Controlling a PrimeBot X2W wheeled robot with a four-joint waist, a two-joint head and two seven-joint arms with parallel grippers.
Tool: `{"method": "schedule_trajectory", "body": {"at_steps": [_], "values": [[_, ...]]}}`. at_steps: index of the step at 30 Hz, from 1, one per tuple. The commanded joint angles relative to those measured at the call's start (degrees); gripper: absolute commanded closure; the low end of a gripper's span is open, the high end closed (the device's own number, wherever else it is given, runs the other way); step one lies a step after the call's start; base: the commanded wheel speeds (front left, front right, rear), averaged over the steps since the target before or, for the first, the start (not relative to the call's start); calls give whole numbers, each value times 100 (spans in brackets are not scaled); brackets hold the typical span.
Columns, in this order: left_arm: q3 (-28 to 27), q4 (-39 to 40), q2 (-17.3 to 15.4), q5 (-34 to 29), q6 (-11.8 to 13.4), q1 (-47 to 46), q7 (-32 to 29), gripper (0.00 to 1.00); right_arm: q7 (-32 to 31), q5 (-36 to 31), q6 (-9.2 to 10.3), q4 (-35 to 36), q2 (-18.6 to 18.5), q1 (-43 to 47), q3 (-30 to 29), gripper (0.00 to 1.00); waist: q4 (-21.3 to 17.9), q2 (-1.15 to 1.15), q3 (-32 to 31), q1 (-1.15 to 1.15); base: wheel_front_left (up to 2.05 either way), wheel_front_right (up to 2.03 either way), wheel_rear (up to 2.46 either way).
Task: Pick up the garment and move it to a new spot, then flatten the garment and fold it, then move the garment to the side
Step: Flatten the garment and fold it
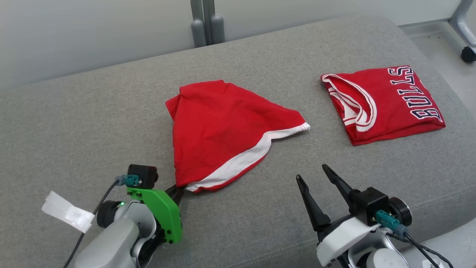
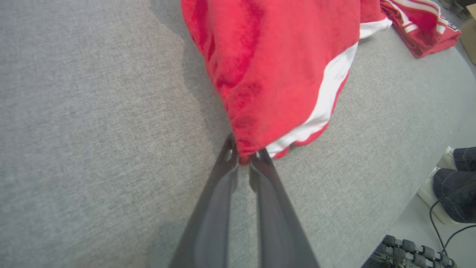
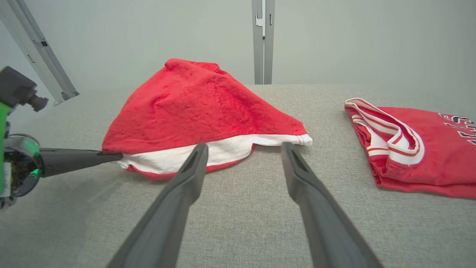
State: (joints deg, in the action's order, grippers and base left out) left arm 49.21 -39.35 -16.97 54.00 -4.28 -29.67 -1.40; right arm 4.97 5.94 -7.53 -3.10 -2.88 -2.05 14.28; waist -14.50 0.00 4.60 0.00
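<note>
left tool [image 2: 243,158]: pinched shut on the near corner of the red garment [image 1: 219,130] | right tool [image 1: 311,173]: fingers spread wide, holding nothing, near the white hem | garment: bunched mid grey cushion [image 1: 74,123], well apart from folded Bulls jersey [image 1: 386,104] on the right

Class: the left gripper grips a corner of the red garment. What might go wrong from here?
The left gripper pinches only a corner tip of the red garment, so cloth may slip free on lifting.
The right gripper stands open, apart from it; a one-handed lift may leave it bunched.
The folded Bulls jersey lies nearby and might get dragged.
</note>
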Motion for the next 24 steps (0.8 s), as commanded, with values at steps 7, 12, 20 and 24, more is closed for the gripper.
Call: {"method": "schedule_trajectory", "body": {"at_steps": [7,12,20,24], "values": [[-9,381,-628,-124,332,107,-351,100,6,37,9,-45,-3,90,52,0,185,0,-224,0,0,0,0],[82,719,-1042,-231,519,77,-789,100,-5,50,8,-60,-3,108,89,0,235,0,-300,0,0,0,0],[130,1152,-1263,-280,779,240,-913,0,0,64,8,-87,-3,126,79,0,261,0,-360,0,0,0,0],[-32,1285,-1304,-167,939,384,-667,0,15,41,8,-61,-4,173,-6,0,321,0,-379,0,0,0,0]]}}
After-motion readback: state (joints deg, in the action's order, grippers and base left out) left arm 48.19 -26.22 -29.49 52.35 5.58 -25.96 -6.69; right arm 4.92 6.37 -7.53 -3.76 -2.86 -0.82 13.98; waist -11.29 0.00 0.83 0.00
